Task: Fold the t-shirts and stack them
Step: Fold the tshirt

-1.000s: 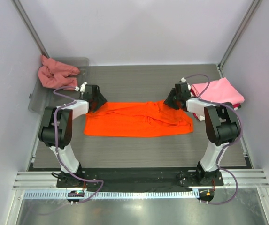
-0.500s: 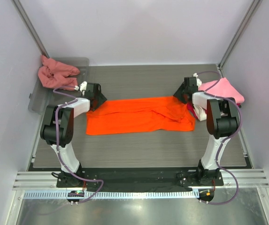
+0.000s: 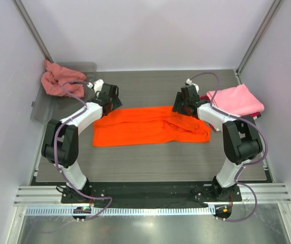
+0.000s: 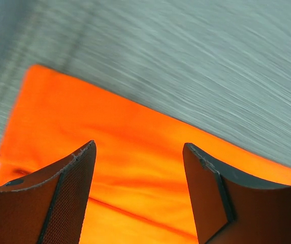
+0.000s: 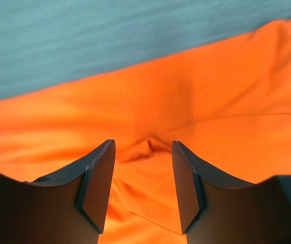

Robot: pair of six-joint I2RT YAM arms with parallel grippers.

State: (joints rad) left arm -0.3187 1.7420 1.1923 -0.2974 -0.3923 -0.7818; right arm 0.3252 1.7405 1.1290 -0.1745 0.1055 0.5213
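The bright orange t-shirt (image 3: pixel 150 125) lies folded into a long band across the middle of the table; it also shows in the left wrist view (image 4: pixel 135 147) and the right wrist view (image 5: pixel 150 107). My left gripper (image 3: pixel 112 103) is open and empty over the shirt's far left corner (image 4: pixel 139 152). My right gripper (image 3: pixel 179 107) is open and empty over the shirt's far right part (image 5: pixel 143 147), above a small crease. The light pink t-shirt (image 3: pixel 235 99) lies folded at the right on the crimson red one (image 3: pixel 258 114). The salmon-pink t-shirt (image 3: pixel 59 79) lies crumpled at the far left.
A clear grey plastic tray (image 3: pixel 39 108) sits at the far left under the salmon-pink shirt. White walls close in the back and sides. The table's grey surface (image 3: pixel 150 89) shows behind the orange shirt.
Both grippers have let go of the orange shirt and opened. Both moved up, away from the shirt. The shirt now lies flatter.
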